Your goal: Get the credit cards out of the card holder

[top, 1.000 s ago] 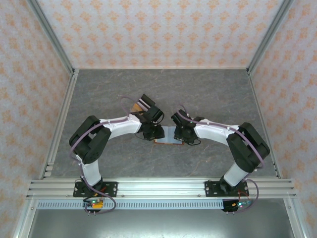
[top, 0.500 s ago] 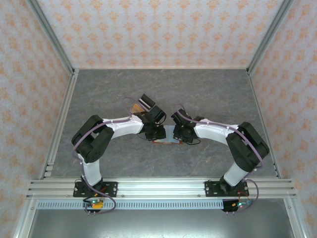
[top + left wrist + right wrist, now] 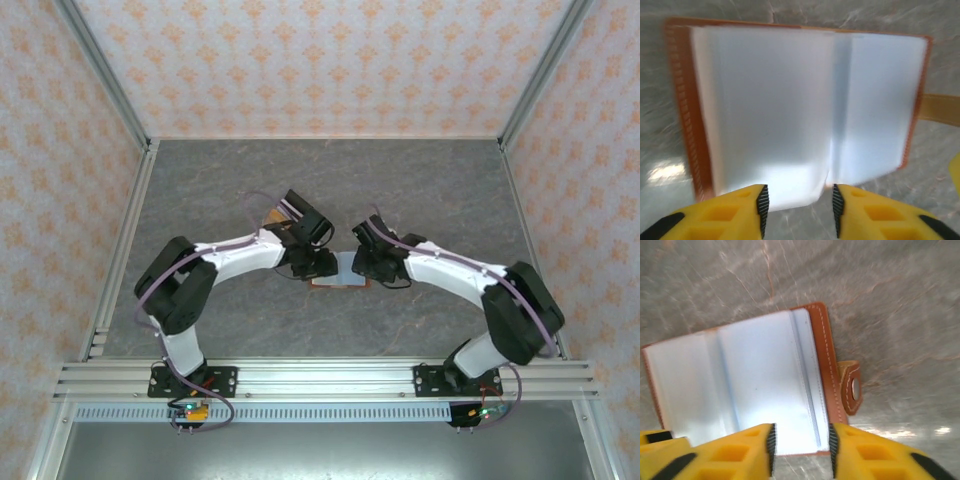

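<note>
Since the earlier frame, the right arm's elbow has been swung outward toward the right edge of the worktop (image 3: pixel 330 180), and the left arm's has been drawn slightly toward the left edge. Both end effectors have been kept over the card holder (image 3: pixel 340 272).

The card holder is laid open and flat near the middle of the worktop, somewhat closer to the near edge than to the far one. A reddish-brown stitched leather border is seen around its pale blue-grey sleeves (image 3: pixel 790 110), which are divided by a central fold. What is kept inside the sleeves cannot be told, since they are pale and blurred. A leather strap with a snap (image 3: pixel 852 387) is folded out from one short side.

The left end effector (image 3: pixel 798 212) is held released, its yellow fingers (image 3: pixel 730 215) parted, with the holder's near edge seen in the gap. The right end effector (image 3: pixel 801 447) is likewise released, its jaws parted above the sleeve's edge (image 3: pixel 755 385). Nothing is clasped by either.
</note>
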